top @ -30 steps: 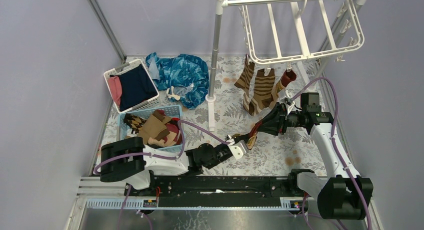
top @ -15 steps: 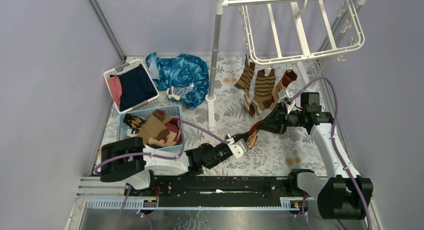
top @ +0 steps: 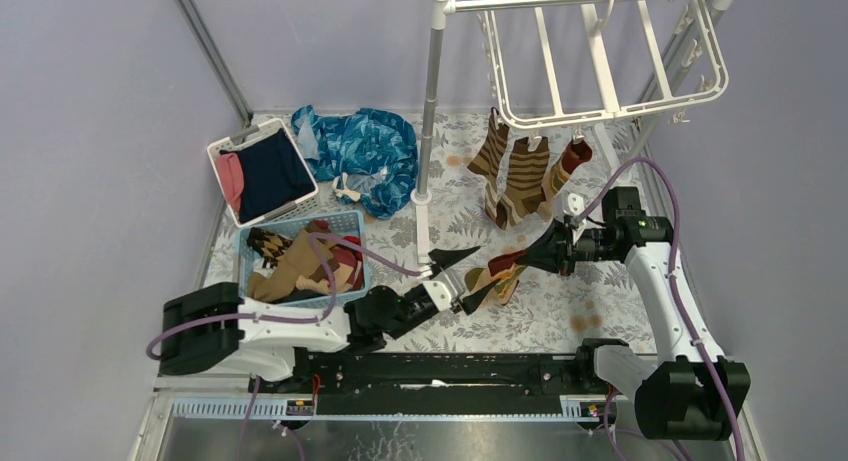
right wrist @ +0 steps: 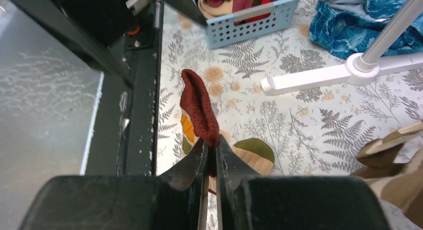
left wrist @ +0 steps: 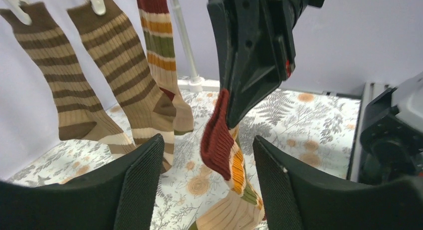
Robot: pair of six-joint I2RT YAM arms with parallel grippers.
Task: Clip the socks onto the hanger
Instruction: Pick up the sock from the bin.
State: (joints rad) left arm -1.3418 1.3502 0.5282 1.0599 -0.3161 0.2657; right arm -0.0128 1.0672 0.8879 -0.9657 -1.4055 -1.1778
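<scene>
My right gripper (top: 530,259) (right wrist: 211,145) is shut on the dark red cuff of a sock (top: 497,274) (right wrist: 199,105) with orange and green bands and a tan foot. The sock (left wrist: 234,165) hangs from it, and its foot is above the flowered table. My left gripper (top: 470,279) (left wrist: 208,140) stands open around the sock's upper part, with neither pad touching it. Three socks (top: 527,176) hang clipped to the front bar of the white hanger (top: 600,114): two brown-striped (left wrist: 55,75) (left wrist: 124,65), one banded (left wrist: 159,45).
A blue basket (top: 345,221) (right wrist: 249,15) at the left holds more socks. Behind it stands a white basket (top: 225,146) of navy and pink clothes, next to a blue patterned cloth (top: 365,146) (right wrist: 359,20). The rack pole (top: 430,101) and its white foot (right wrist: 319,75) stand mid-table.
My left gripper has opened and let go of the sock, and that arm has drawn back to the left. The right gripper has shut on the cuff and now holds the sock alone.
</scene>
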